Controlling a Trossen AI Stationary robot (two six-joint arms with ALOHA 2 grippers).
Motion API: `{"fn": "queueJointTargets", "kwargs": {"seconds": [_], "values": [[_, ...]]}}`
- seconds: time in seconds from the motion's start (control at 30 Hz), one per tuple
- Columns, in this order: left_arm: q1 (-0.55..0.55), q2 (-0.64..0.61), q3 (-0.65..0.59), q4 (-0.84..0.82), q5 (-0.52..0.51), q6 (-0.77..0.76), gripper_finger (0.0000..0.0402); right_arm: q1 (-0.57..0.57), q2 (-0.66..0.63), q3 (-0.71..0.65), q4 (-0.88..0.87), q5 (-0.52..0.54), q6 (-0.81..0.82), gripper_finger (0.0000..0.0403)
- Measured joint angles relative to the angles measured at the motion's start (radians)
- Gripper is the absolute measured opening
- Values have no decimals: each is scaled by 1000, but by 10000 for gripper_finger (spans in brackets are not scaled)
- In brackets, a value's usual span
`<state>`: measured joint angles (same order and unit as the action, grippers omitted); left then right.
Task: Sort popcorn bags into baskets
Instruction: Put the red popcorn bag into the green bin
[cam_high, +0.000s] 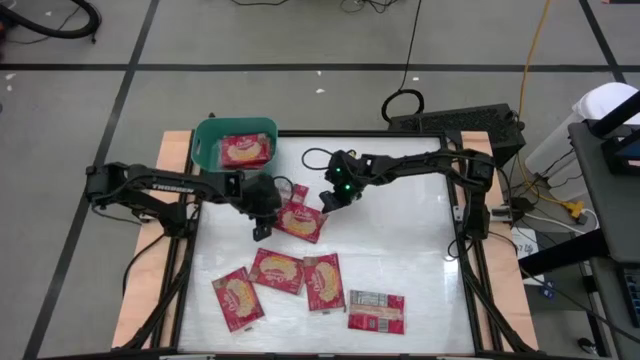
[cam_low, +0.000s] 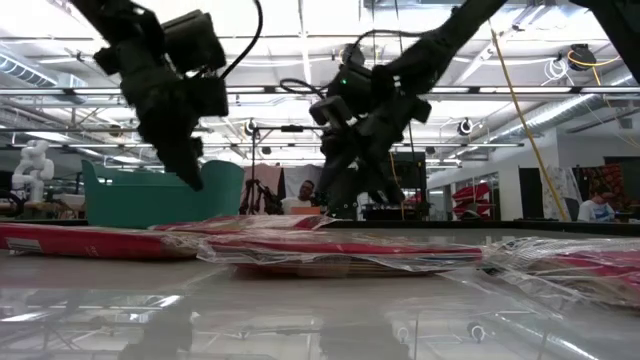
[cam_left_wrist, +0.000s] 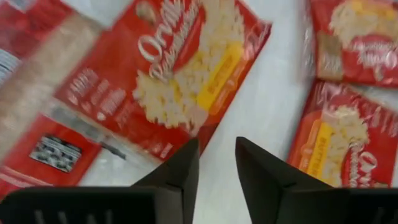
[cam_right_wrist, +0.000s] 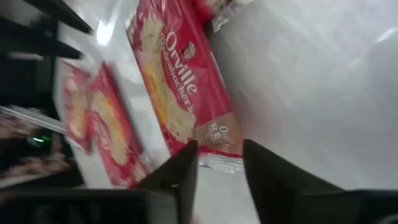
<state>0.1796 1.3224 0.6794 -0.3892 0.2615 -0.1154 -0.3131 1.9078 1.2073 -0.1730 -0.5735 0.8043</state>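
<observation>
Popcorn bags lie stacked inside the teal basket at the table's far left. Another red bag lies flat mid-table, and a second bag shows at its far edge. My left gripper hovers open just left of the mid-table bag, with bare table between its fingers. My right gripper hovers open over that bag's right end. In the low view both grippers stand above the bags.
Several more bags lie flat near the table's front: and one showing its label side. The table's right half is bare white except for a bag near its front. A wooden rim edges the table.
</observation>
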Motion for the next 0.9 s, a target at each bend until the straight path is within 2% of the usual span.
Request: {"fn": "queueJointTargets", "kwargs": {"seconds": [0.23,0.4,0.7,0.8,0.9], "values": [[11,0,-81,70,0,-18,83,8,1,-120,223,-3,136,228],[14,0,-93,90,0,-32,77,38,9,-151,276,35,166,239],[13,0,-93,106,1,-71,76,75,116,-128,523,51,257,188],[14,0,-93,105,8,-110,76,75,116,-128,521,67,256,140],[15,0,-80,100,10,-133,76,75,110,-130,526,71,254,69]]}}
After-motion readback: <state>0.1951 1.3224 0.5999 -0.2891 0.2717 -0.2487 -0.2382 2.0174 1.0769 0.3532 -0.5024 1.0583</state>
